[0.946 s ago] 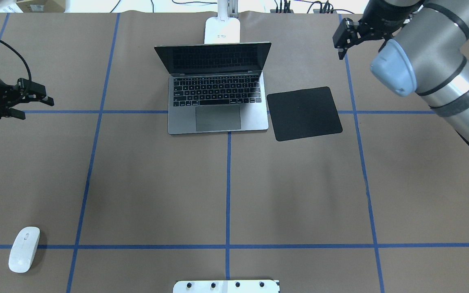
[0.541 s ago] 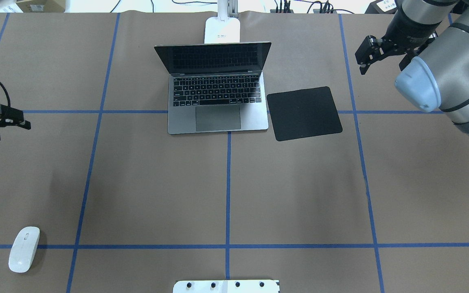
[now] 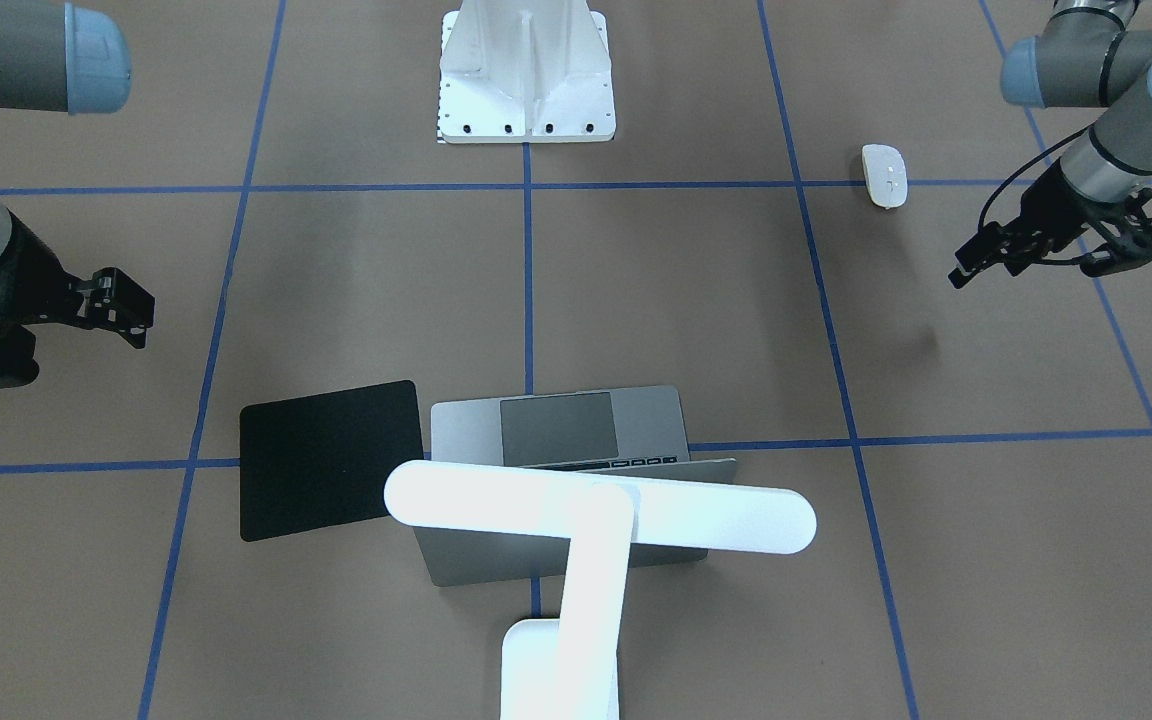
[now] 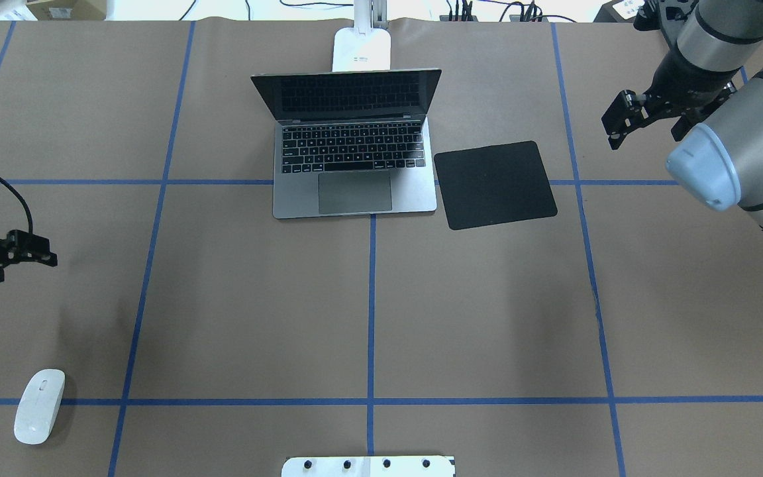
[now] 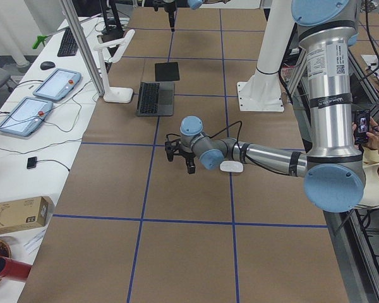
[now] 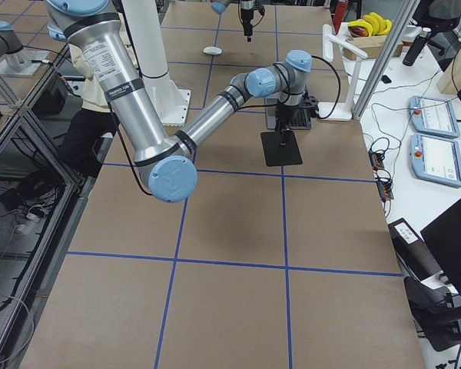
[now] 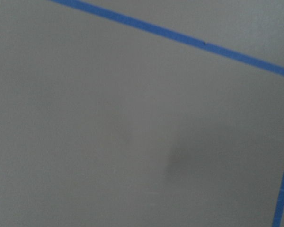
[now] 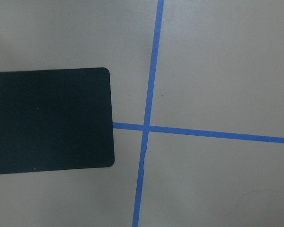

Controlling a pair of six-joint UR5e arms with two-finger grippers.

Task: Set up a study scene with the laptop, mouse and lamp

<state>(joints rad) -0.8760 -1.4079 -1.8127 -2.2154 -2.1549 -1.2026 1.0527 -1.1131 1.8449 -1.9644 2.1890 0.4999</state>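
Hovering released and empty, left claw [image 4: 24, 265] is over bare surface [image 4: 255, 298]; mouse [image 4: 39, 406] lies nearer the robot, well apart. Right claw [image 4: 643, 132], also released, hangs near black mat [image 4: 494, 184]. Laptop [image 4: 355, 192] open beside mat; lamp [image 3: 596, 510] just behind lid.

Overhead, the top edge cuts off the lamp [image 4: 361, 48], presumably its head.

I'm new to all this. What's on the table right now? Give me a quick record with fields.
Laptop: open, far middle of table
Lamp: standing behind laptop
Black mat: flat beside laptop, robot's right side
Mouse: near left corner, far from mat
Left gripper: open, empty, above bare table
Right gripper: open, empty, beyond mat
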